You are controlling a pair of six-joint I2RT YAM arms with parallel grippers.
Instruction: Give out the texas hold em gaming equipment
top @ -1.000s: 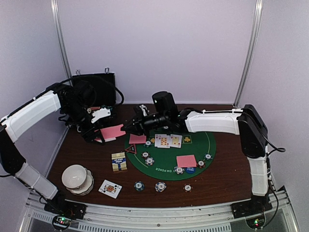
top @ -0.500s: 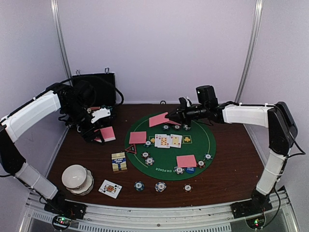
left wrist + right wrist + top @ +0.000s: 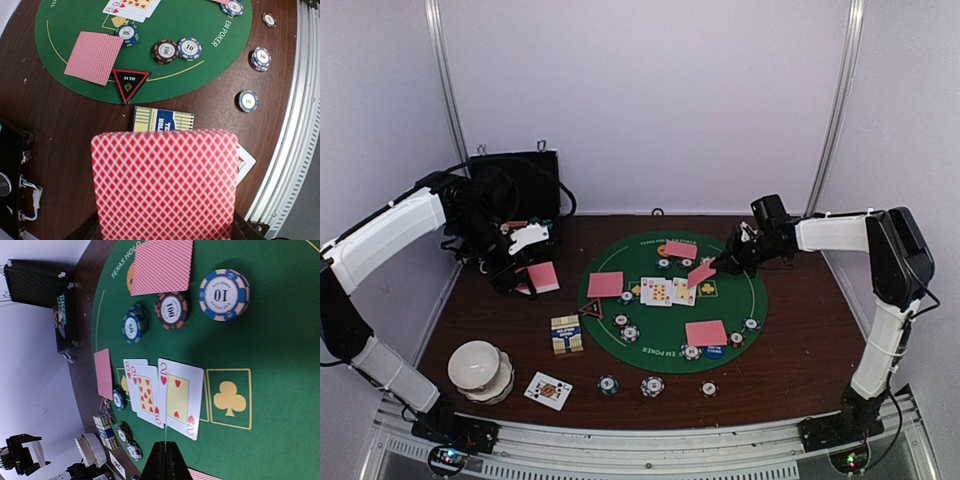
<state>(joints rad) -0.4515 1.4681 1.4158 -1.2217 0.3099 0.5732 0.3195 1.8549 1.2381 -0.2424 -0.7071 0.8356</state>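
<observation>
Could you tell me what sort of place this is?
Probably a robot lab test booth: plain white wall panels between metal posts, a left arm and right arm bolted to a rail, and a green poker mat on a brown table.

Matt felt mat [image 3: 280, 340], smooth plastic chip [image 3: 223, 295]

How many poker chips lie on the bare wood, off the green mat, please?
3, in a row by the near edge: left chip, middle chip, right chip; others may be hidden.
</observation>
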